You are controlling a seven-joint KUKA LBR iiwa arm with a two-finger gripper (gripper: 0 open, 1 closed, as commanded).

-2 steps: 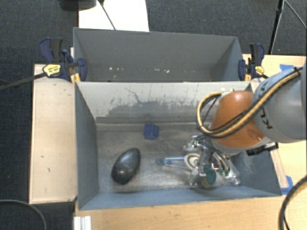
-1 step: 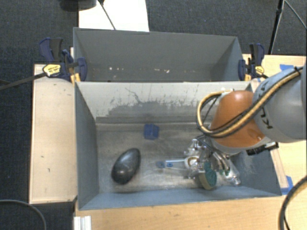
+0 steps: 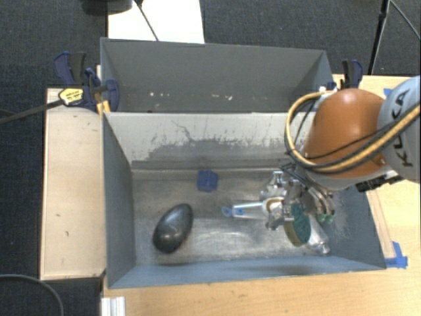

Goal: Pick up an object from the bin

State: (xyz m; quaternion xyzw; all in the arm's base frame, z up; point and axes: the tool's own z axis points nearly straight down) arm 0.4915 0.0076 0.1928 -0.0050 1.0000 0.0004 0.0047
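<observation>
Gripper [image 3: 279, 210] low at the bin's [image 3: 118, 196] right, just beside 1 green disc [image 3: 301, 226], its opening impossible to tell

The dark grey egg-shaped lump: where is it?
The lump lies lower left on the bin floor in the camera view, below-left of the small blue block.

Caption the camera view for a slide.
End effector low in the grey bin's right half; dark oval lump and small blue block lie left.
</observation>
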